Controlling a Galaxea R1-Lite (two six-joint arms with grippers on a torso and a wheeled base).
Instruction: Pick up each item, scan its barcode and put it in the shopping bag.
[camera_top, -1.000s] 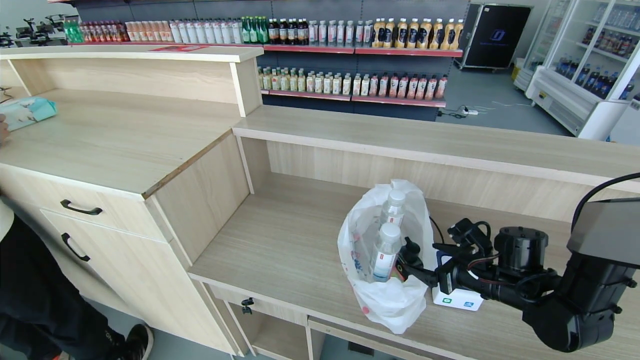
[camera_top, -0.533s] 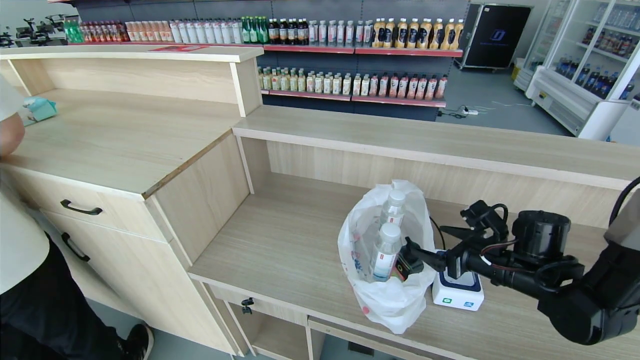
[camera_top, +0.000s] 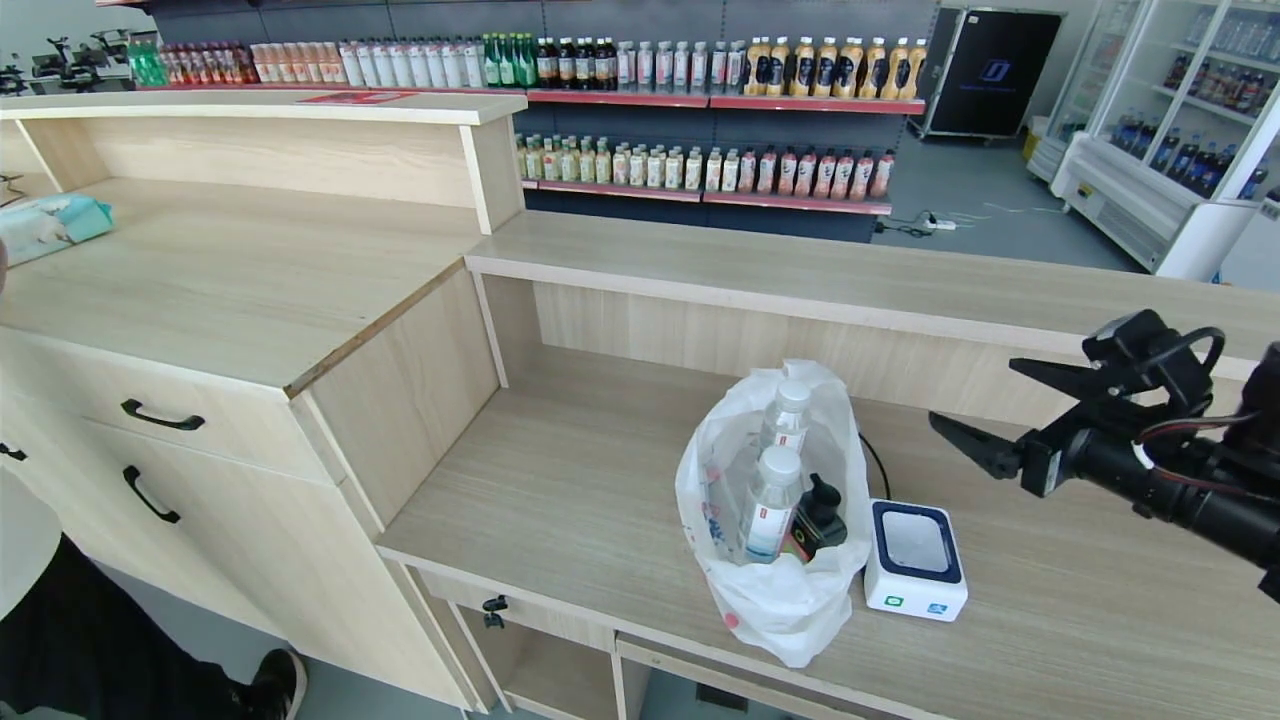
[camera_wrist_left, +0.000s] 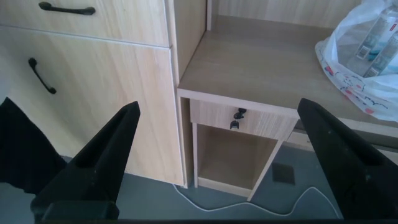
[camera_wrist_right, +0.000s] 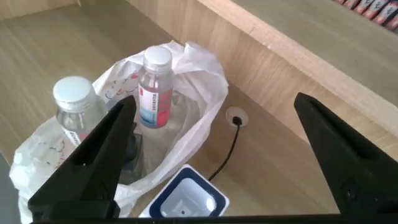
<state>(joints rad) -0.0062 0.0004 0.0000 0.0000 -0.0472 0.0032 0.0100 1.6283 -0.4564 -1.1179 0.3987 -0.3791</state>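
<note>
Checkout counter (camera_top: 560, 500) with shopping bag (camera_top: 780, 600) beside scanner (camera_top: 915, 560), right fingers (camera_top: 975, 450) wide apart; left fingers (camera_wrist_left: 93, 168) apart by drawers (camera_wrist_left: 93, 56).

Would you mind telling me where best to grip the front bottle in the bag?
Probably by the neck just under its cap, coming straight down from above: the front bottle stands upright, its body walled in by the bag, with a second bottle behind and a dark item beside it.

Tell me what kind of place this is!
Probably a small shop's checkout: shelves of drink bottles behind the wooden counter, a glass-door drinks fridge, and a scanner beside the shopping bag.
</note>
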